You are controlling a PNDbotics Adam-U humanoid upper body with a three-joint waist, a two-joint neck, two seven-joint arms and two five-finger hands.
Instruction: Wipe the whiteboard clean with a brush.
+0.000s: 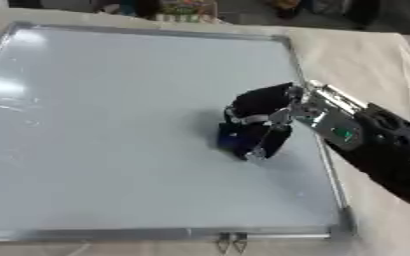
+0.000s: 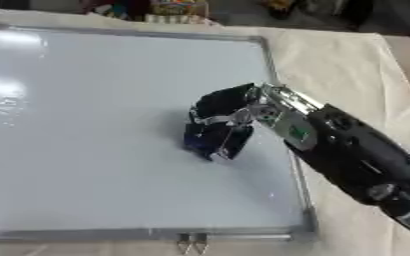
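Now: right hand clasps the brush on the whiteboard.
Its fingers curl round the blue brush, pressing it down right of the board's middle, near the right frame edge. The board lies flat on a beige cloth, two clips at its near edge.

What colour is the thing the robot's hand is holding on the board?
Dark blue brush, clearest in the left eye view.
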